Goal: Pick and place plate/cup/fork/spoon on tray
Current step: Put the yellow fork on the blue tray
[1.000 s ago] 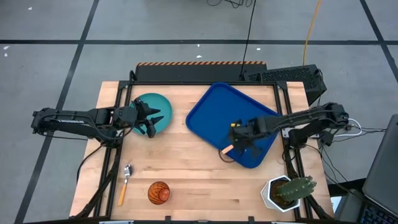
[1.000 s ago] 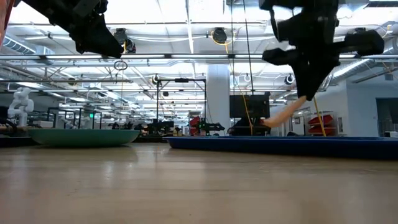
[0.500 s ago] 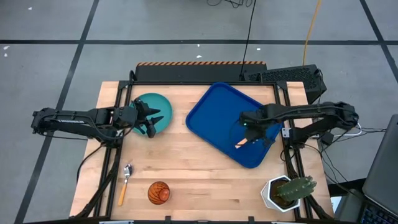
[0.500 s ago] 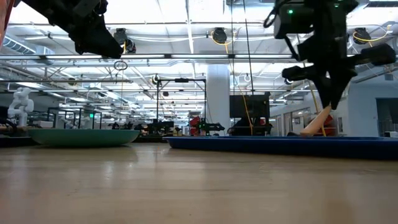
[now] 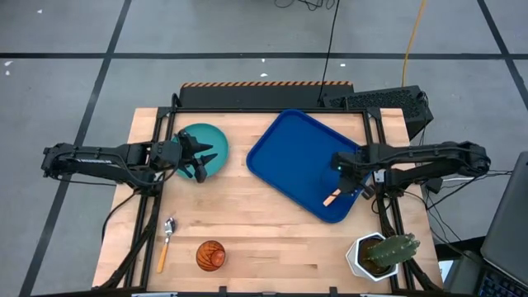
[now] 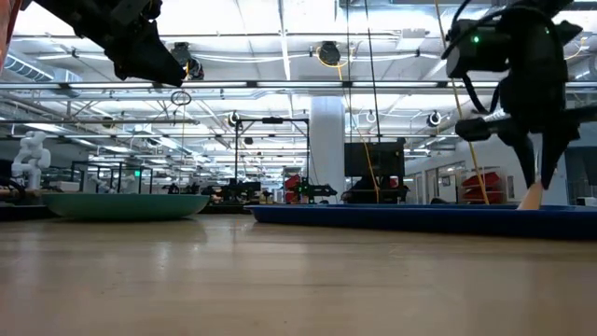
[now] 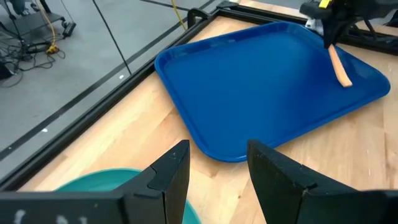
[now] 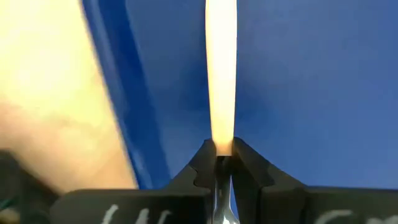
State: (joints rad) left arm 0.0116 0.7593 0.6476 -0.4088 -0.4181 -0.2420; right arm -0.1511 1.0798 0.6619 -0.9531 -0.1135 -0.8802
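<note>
My right gripper [image 5: 346,175] is over the blue tray [image 5: 289,144], near its right corner, shut on the fork [image 5: 332,197], whose orange handle [image 8: 221,74] points down at the tray floor; its tines are hidden. My left gripper [image 5: 206,160] hangs open and empty above the teal plate [image 5: 200,139], which lies flat on the table at the far left. The spoon [image 5: 165,242] and the amber cup [image 5: 210,255] rest on the table near its front edge. My right gripper pinches the fork between its two fingertips [image 8: 202,163] where the orange handle meets the metal shank [image 8: 221,149]. The fingers come from above. The handle slants down below them to the tray [image 6: 532,196]; the rim hides whether its end touches the floor.
A white pot with a cactus [image 5: 381,254] stands at the near right corner. A black box [image 5: 384,101] sits past the far right edge. Bare wood lies between the plate, the tray and the cup.
My right gripper has carried the fork toward the table's right edge and down. The handle's free end has gone from the tray's near edge to low over the tray's floor near its right corner.
</note>
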